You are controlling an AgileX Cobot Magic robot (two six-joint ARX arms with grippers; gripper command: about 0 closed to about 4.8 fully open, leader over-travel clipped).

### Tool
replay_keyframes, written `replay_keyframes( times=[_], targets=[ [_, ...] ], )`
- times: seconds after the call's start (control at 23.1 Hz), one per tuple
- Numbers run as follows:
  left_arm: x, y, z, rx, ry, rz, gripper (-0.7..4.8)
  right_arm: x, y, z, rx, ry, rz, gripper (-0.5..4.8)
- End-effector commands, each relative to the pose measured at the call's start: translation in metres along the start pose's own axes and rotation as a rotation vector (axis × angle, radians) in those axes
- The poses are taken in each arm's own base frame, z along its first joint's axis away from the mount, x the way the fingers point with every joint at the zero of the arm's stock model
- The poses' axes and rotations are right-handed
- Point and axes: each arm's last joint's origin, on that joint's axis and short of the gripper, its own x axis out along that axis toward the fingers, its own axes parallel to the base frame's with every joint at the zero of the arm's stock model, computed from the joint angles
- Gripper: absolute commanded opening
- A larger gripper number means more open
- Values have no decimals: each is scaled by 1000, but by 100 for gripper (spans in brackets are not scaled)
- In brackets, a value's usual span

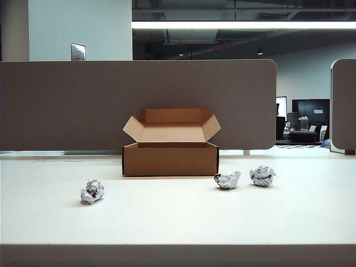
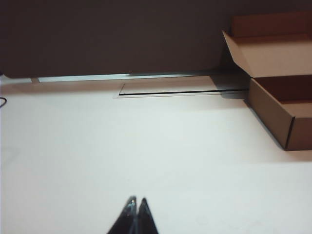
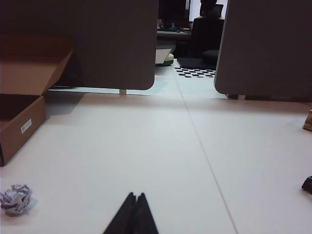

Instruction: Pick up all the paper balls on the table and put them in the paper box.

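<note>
The paper box [image 1: 170, 158] stands open on the table [image 1: 178, 219], just in front of the grey-brown partition panel [image 1: 67, 105] and a little left of the middle of the exterior view, its flaps spread and the rear flap raised against the panel. Taking the box as the centre of a clock face in that view, one of the paper balls [image 1: 92, 191] lies at about eight o'clock, well apart from the box. A second paper ball [image 1: 227, 180] lies at about four o'clock, just beside the box's near right corner, and a third paper ball [image 1: 262, 176] lies near it, a little farther out at roughly the same hour, the two apart and not touching. None of the three lies in the box. Neither arm shows in the exterior view. In the left wrist view the left gripper [image 2: 136, 201] has its fingertips pressed together with nothing between them, well above bare tabletop, the box off to one side. In the right wrist view the right gripper [image 3: 136, 195] is likewise closed on nothing, over the table with one paper ball close by and the box beyond it.
</note>
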Motion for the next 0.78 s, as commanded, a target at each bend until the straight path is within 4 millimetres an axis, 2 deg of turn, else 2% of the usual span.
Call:
replay_keyframes(
  times=[0.04,0.3,0.43,0.48,0.56,0.61,0.65,0.78],
  targets=[
    [0,0,1,-20,2,-8,-5,0,0,0,-2,-16,0,-1],
    [0,0,1,-21,0,-10,-4,0,0,2,-2,-22,0,-1],
    [-3,0,15,-29,-41,-41,-5,-4,-2,22,46,-87,-12,-2],
    [-7,1,30,-82,-83,-38,-5,-8,-4,42,107,-147,-46,-3],
    [-18,4,67,-176,-155,-48,-5,-18,-8,87,114,-244,-54,-3],
    [-19,4,75,-173,-157,-58,-5,-19,-9,96,113,-242,-48,-3],
    [-19,4,90,-170,-147,-92,-5,-15,-10,115,106,-210,-31,-3],
    [-5,3,110,-168,-94,-136,-5,6,-10,152,54,-138,22,-3]
  ],
)
